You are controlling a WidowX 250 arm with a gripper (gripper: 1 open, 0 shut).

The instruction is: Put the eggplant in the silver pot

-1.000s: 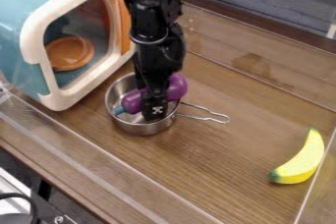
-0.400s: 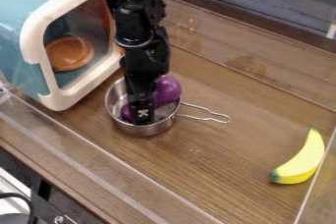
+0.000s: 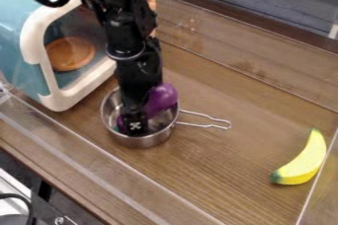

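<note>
The silver pot (image 3: 111, 111) stands on the wooden table left of centre, its wire handle (image 3: 205, 122) pointing right. The purple eggplant (image 3: 162, 99) lies inside it, leaning against the right side of the rim, with its stem end hidden behind the arm. My gripper (image 3: 133, 121) points straight down into the pot just left of the eggplant. Its jaws stand wide open and its black fingers (image 3: 126, 123) reach down near the pot's floor. Whether a finger touches the eggplant I cannot tell.
A teal and cream toy oven (image 3: 40, 46) with an orange bowl (image 3: 69, 54) inside stands close to the left of the pot. A yellow banana (image 3: 301, 158) lies at the right front. A clear low wall (image 3: 158, 194) runs along the table's front edge.
The arm has shifted a little to the left and toward the front over the pot. The eggplant now shows lower, on the gripper's right side. The jaws stayed wide.
</note>
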